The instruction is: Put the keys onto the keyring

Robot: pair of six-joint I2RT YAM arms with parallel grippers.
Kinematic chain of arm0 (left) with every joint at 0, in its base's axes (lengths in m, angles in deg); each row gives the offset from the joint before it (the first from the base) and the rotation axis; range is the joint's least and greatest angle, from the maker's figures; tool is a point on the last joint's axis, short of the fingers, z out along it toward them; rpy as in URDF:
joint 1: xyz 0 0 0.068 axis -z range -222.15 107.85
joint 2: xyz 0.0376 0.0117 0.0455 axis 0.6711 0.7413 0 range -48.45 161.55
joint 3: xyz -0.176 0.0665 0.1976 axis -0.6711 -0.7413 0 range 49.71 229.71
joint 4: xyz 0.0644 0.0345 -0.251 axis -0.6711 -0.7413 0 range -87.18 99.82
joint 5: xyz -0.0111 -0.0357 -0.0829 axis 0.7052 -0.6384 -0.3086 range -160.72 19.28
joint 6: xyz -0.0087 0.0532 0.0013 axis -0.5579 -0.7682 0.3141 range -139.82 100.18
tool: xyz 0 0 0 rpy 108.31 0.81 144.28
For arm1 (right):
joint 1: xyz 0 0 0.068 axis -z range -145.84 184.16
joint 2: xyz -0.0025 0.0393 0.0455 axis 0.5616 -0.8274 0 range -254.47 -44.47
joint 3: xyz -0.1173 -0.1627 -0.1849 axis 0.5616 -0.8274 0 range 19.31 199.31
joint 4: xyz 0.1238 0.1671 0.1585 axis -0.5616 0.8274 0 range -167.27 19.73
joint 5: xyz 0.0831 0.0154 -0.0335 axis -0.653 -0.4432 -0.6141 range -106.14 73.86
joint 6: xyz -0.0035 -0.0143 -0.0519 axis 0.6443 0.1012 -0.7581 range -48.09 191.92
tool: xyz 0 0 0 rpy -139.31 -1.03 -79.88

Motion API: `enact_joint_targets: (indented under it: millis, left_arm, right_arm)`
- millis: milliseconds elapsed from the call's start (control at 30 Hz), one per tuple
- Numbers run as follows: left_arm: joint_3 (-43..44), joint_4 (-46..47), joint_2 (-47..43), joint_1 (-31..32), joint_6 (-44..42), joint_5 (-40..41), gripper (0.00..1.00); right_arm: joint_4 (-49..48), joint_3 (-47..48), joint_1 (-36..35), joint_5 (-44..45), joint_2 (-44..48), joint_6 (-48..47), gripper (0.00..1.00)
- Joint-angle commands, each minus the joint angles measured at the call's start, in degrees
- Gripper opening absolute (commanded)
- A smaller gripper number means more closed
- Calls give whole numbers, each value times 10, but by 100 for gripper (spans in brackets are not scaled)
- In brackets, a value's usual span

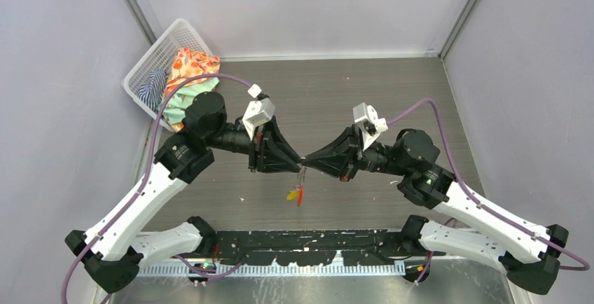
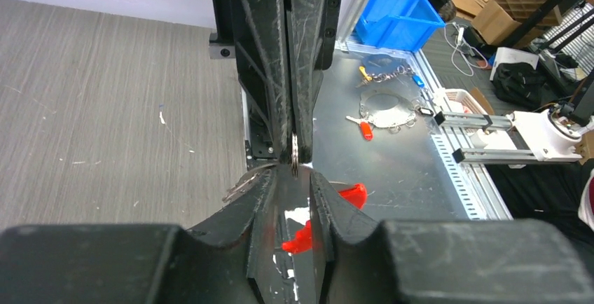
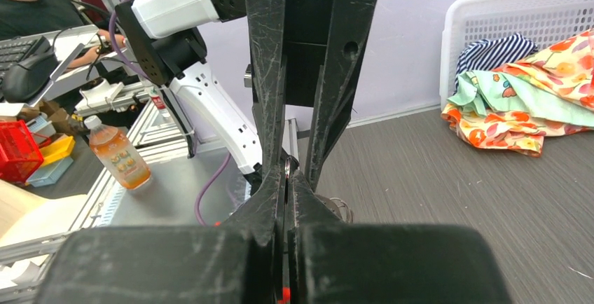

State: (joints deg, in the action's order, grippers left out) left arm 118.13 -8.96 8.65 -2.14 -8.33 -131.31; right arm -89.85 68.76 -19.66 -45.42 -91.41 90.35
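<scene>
Bright, even overhead light fills the top view; the arms point(image 1: 140, 206) cast only soft, faint shadows on the bench point(image 1: 336, 94). In both wrist views the near fingers point(image 2: 242, 216) loom dark and slightly blurred, the background sharper

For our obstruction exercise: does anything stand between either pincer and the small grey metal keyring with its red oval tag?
Nothing visible does. The right pincer is shut on the small grey metal keyring, and the left pincer points straight at it, close by, in mid-air.
</scene>
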Motion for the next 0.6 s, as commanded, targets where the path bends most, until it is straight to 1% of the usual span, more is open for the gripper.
enact_joint_targets:
  millis: [0,133,267,367,400,467,500,567]
  left_arm:
    - [0,38,-6,2,14,-7,22]
    - [-2,38,-8,2,14,-1,14]
    - [-5,37,-9,2,12,3,2]
    - [-4,37,-8,2,11,9,0]
    - [-3,35,-8,2,9,10,1]
    - [-4,22,-10,2,-6,9,1]
    - [-4,12,-11,2,-15,11,1]
    - [-4,-10,-14,2,-31,17,1]
  right_arm:
    - [-48,8,2,-3,-3,9,1]
    - [-47,7,1,-4,-6,11,1]
    - [-49,7,2,-3,-7,15,1]
    - [-47,9,1,-4,-11,19,1]
    - [-40,11,1,-3,-12,20,3]
    - [-4,25,1,4,-11,15,17]
    - [29,34,1,13,-6,5,22]
    - [93,59,1,28,3,-22,28]
